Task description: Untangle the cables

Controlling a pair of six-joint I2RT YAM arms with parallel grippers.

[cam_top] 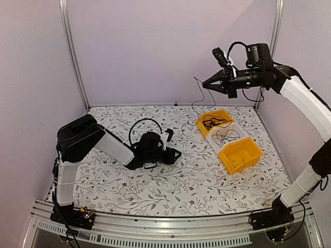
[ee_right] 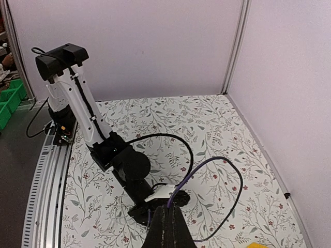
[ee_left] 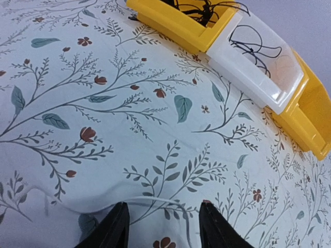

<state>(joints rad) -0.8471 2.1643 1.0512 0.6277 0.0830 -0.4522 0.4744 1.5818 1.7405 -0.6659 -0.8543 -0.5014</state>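
Right arm is raised high in the upper right of the overhead frame. The right fingers (cam_top: pixel 205 82) are pressed together on a thin dark cable (ee_right: pixel 220 158). In the wrist view it leaves the fingertips, loops out to the right and curves back down to the bottom edge. Overhead, it hangs from the tips towards the back of the floral-patterned desk (cam_top: pixel 207 181).

Left arm lies low, centre-left of the overhead frame. In its wrist view the left fingers (ee_left: pixel 115 230) stand apart at the bottom edge, gripping nothing. A thin white cable (ee_left: pixel 155 198) lies on the desk and arcs across the gap between them. Whether it touches either finger cannot be told.

Three bins sit in a diagonal row, right of centre overhead, each touching the next:
- Far yellow plastic bin (cam_top: pixel 222 112) holds a bunch of tangled black cables (cam_top: pixel 213 122).
- Middle translucent white bin (cam_top: pixel 214 142) holds a looped thin black cable (cam_top: pixel 227 136).
- Near yellow plastic bin (cam_top: pixel 240 155) sits lowest in the frame.

The row is well apart from the left fingers.
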